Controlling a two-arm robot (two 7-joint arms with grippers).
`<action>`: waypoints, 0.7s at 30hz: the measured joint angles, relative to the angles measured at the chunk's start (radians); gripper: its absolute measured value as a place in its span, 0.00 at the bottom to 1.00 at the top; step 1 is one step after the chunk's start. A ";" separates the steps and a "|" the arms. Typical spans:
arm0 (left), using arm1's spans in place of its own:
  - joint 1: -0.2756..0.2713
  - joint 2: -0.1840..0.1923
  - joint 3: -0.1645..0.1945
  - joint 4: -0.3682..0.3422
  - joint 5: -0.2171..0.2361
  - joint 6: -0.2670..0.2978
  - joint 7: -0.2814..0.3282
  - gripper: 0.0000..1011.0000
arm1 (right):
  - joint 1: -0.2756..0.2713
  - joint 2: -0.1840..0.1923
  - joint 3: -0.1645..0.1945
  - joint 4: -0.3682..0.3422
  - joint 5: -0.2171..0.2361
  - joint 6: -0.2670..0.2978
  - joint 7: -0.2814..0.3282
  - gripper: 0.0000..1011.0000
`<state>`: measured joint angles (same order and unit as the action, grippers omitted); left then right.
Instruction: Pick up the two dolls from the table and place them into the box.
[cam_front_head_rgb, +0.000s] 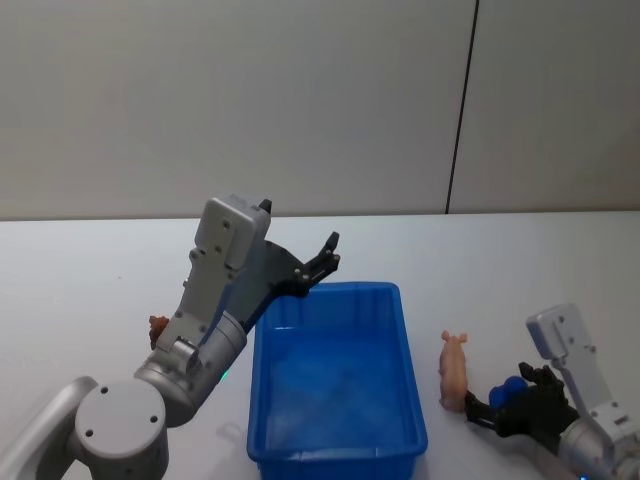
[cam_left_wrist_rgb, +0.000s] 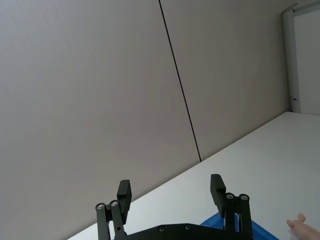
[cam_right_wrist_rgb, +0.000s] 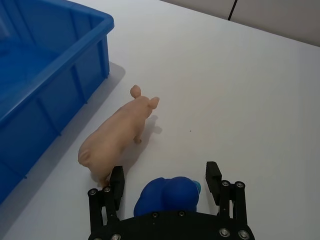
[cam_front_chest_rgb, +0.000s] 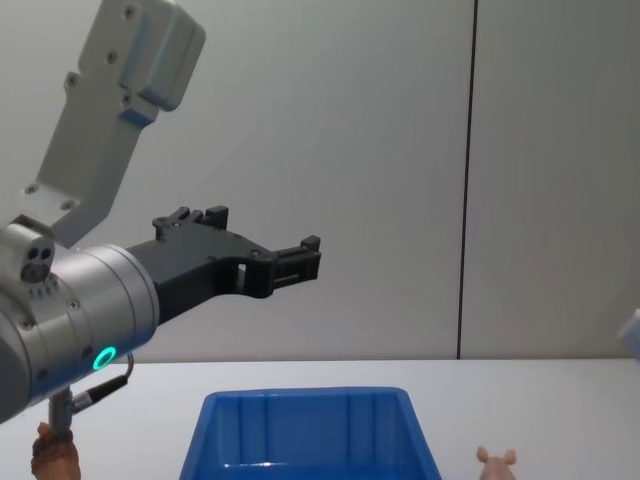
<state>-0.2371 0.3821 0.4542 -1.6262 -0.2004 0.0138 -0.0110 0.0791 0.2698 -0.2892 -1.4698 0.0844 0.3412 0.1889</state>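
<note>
While left gripper (cam_front_head_rgb: 328, 255) is hovering over box (cam_front_head_rgb: 330, 291), jaws wide, empty, right gripper (cam_right_wrist_rgb: 165, 175) is sitting by pink doll (cam_right_wrist_rgb: 117, 140), jaws apart around blue lump (cam_right_wrist_rgb: 167, 197)

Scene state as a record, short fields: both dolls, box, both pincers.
pink doll: on the table, right of the box
brown doll: on the table, left of the box, partly behind the left arm
box: no doll inside
left pincer: open, empty, raised by the box's far left corner
right pincer: open, low over the table, near the pink doll
</note>
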 joint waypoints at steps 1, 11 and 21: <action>0.000 0.000 0.000 0.000 0.000 0.000 0.000 0.99 | 0.000 0.000 0.000 0.000 0.000 0.000 0.000 0.99; 0.000 0.000 0.000 0.000 0.000 0.000 0.000 0.99 | 0.019 -0.017 -0.009 0.025 -0.018 0.010 -0.005 0.88; 0.000 0.000 0.000 0.000 0.000 0.000 0.000 0.99 | 0.027 -0.024 -0.013 0.036 -0.026 0.015 -0.008 0.59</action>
<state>-0.2371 0.3821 0.4542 -1.6262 -0.2004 0.0138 -0.0109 0.1058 0.2460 -0.3018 -1.4337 0.0587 0.3561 0.1812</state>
